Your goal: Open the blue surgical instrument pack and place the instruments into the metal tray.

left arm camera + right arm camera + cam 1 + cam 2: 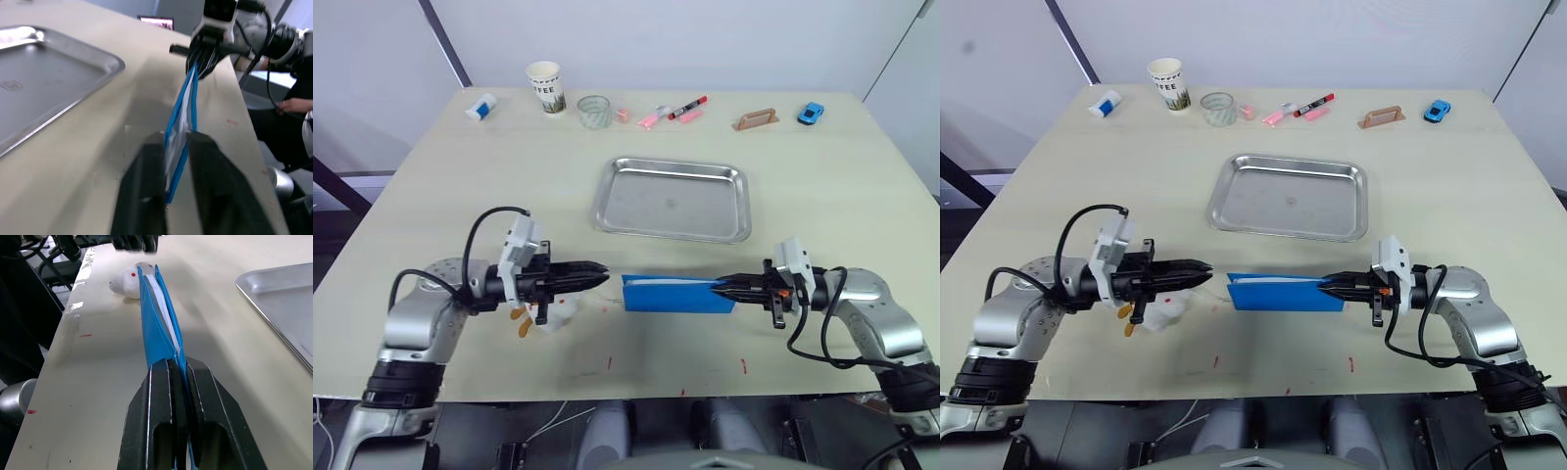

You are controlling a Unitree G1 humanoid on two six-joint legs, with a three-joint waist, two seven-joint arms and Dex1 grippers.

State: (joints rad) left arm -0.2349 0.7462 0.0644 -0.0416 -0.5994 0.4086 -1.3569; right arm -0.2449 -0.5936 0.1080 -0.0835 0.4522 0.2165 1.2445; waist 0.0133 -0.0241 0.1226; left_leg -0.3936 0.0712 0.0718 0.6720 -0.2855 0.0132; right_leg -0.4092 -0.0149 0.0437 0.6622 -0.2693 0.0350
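Right wrist view: right gripper's fingers seemingly pinch blue surgical instrument pack (159, 318) above beige table (450, 186).

Blue surgical instrument pack (677, 295) pinched by right gripper (720, 287), left gripper (599, 275) beside it, metal tray (672, 199) at twelve o'clock

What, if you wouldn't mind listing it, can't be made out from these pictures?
- The instruments: hidden inside the blue surgical instrument pack; both wrist views see it edge-on.
- Left gripper on the pack: the head views leave a gap, the left wrist view is blurred.
- Paper cup lettering: too small.
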